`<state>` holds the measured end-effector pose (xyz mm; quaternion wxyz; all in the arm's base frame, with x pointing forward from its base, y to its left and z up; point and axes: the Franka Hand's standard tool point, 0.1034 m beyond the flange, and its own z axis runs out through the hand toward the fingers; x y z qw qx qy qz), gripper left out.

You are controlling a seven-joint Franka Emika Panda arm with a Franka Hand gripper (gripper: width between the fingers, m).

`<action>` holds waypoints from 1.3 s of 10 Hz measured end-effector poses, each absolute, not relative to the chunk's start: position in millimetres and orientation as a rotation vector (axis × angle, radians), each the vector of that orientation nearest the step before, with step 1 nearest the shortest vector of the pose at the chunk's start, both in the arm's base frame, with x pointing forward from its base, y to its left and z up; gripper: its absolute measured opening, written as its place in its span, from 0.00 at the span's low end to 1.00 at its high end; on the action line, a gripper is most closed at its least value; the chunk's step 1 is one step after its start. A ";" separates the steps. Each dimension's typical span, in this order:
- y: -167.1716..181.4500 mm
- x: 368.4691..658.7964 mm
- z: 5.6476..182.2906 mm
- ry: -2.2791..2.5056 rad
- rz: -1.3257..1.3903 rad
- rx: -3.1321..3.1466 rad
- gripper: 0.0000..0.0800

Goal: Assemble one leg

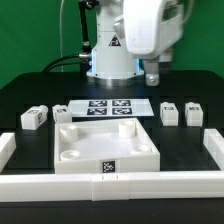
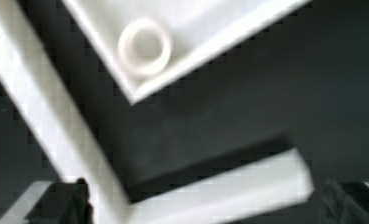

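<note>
A white panel (image 1: 105, 148) is seen behind a white rail on the black tabletop (image 1: 25, 95). Behind it, a leg (image 1: 169, 113) is lying just beside the marker board (image 1: 105, 108), at the exterior view's right. Farther back, the pincer (image 1: 152, 74) is held open and empty above.

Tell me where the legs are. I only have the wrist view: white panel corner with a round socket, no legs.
Observer: Four small chunky white plastic legs with tag stickers: two at the exterior view's left of the flat white marker board, two at its right.
Operator: Pincer near one?
Observer: No, the pincer hangs clear of all four, nearest the right pair.
Operator: Panel?
Observer: The large white square panel lies in front of the marker board, between the pairs.
</note>
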<state>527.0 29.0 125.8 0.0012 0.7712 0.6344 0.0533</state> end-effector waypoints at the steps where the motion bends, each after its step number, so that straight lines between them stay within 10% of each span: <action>1: 11.8 507.5 112.2 2.083 0.135 2.359 0.81; 8: -12.6 498.6 83.8 2.153 0.093 2.298 0.81; 13: -49.4 440.5 14.7 2.270 0.032 2.274 0.81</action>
